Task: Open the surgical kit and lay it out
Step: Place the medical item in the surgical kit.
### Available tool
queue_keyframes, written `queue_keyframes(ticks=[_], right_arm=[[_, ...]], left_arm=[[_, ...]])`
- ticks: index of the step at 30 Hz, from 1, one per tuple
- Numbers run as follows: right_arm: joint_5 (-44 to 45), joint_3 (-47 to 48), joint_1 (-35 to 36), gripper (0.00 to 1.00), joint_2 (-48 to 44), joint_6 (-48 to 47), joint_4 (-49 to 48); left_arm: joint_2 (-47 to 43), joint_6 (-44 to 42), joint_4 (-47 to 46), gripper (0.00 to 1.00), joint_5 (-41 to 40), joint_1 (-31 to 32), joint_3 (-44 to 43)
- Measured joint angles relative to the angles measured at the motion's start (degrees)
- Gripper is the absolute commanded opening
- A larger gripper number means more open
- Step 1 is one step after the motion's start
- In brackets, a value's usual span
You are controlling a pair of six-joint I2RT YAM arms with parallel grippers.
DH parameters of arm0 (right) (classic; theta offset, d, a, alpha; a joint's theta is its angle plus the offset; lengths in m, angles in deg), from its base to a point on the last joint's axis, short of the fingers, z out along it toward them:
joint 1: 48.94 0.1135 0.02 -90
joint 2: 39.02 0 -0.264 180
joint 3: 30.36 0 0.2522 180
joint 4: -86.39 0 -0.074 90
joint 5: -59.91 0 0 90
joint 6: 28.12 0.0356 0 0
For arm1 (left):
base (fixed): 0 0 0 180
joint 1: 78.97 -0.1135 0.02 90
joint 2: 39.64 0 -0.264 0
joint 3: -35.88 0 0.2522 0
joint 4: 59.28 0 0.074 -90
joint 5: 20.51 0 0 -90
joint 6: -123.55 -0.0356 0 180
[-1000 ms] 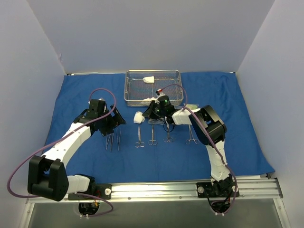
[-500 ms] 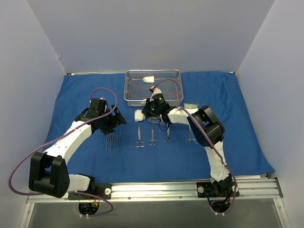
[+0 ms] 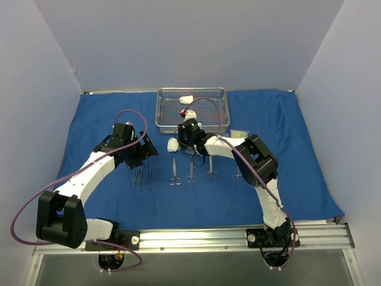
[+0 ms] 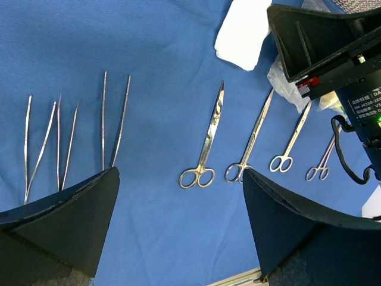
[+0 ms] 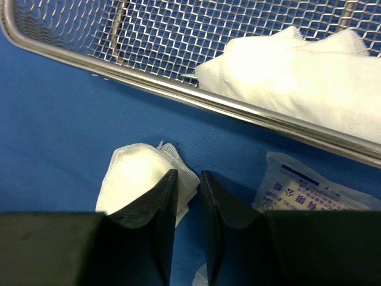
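1. Surgical-kit tray (image 3: 158, 110), rectangular steel wire mesh, sits at 12 o'clock on blue cloth drape (image 3: 89, 119).
2. Right gripper (image 5: 187, 174): barely parted, empty, over white gauze pad (image 5: 134, 173).
3. Left gripper (image 4: 180, 173): wide open above steel tweezers (image 4: 208, 137).

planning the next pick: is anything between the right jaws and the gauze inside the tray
yes, the tray's near rim runs between the right gripper and the gauze inside; the jaws would likely need to rise over it

One blue cloth (image 3: 95, 119). One wire tray (image 3: 169, 113). Four scissor-handled tools (image 4: 205, 143). Three pairs of long tweezers (image 4: 113, 119). Three white gauze pads (image 5: 140, 179). Three small clear packets (image 5: 297, 190). Two robot arms (image 3: 89, 173).
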Motion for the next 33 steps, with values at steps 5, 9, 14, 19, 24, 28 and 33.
queue_keyframes(ticks=[5,9,14,19,24,28,33], right_arm=[[3.0,0.7,0.5,0.29,-0.1,-1.6,1.2],[3.0,0.7,1.0,0.37,-1.1,-3.1,2.4],[2.3,0.7,2.0,0.49,-5.8,-4.7,5.0],[2.6,0.5,2.5,0.60,-13.8,-6.4,6.3],[2.1,2.0,0.2,0.76,-18.0,-6.8,6.6],[0.5,2.2,-4.2,1.00,-17.8,-6.1,7.6],[0.2,4.9,-8.8,1.00,-15.8,-6.2,9.9]], left_arm=[[0.0,0.0,0.0,0.94,0.0,0.0,0.0],[0.0,-0.2,0.1,0.94,0.0,0.0,0.0],[0.0,-0.4,0.2,0.94,0.0,0.0,-1.3],[0.1,-0.8,0.3,0.94,-0.1,0.0,-3.5],[3.2,-1.0,-0.9,0.94,-0.1,0.0,-5.8],[10.3,-1.0,-5.4,0.94,0.4,0.0,-8.1],[20.8,-1.3,-10.4,0.90,3.1,0.0,-12.2]])
